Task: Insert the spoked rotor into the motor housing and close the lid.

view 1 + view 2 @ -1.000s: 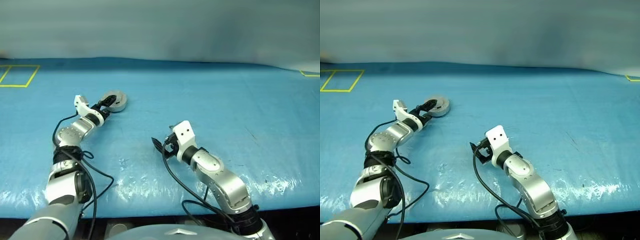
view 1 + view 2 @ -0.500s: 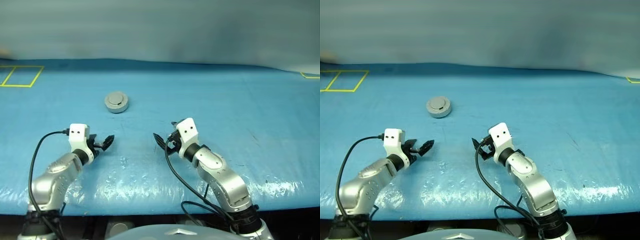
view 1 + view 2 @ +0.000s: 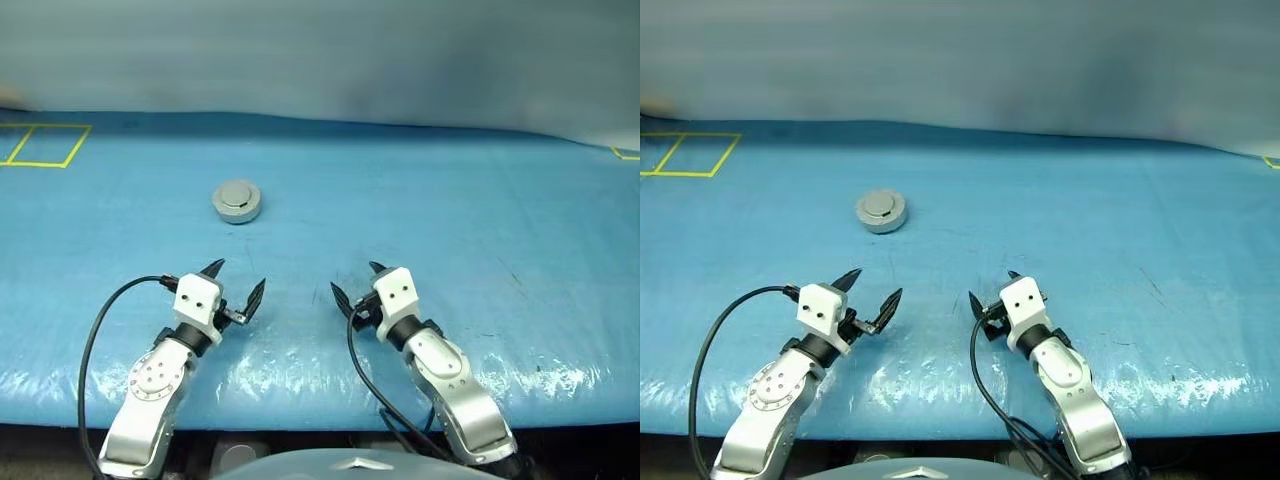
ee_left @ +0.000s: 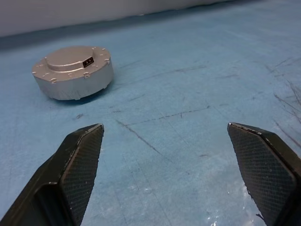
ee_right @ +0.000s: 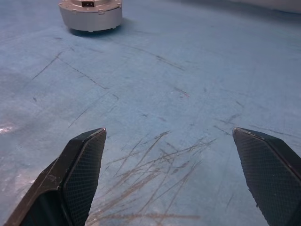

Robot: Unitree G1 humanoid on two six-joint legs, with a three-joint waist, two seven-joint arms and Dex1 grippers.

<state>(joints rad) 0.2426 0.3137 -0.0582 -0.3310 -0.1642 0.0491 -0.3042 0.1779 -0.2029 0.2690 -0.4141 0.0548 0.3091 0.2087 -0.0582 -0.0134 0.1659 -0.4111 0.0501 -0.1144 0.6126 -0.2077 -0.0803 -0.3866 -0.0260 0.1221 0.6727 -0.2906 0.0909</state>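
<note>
On the blue counter (image 3: 480, 200) the closed motor housing (image 3: 237, 201) sits alone, lid (image 4: 73, 58) on. Both grippers, left (image 3: 234, 284) and right (image 3: 356, 285), hover near the front edge, jaws spread, empty, well apart from it.

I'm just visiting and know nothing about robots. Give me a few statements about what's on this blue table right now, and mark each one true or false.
1. The motor housing sits closed, with the lid on top. True.
2. The left gripper is clamped on the housing. False: it is open and empty, apart from the housing, on the near side of it.
3. The right gripper is open and holds nothing. True.
4. The housing lies between the two grippers. False: it sits farther back on the blue table, beyond both.
5. A yellow outline is marked at the table's far left corner. True.
</note>
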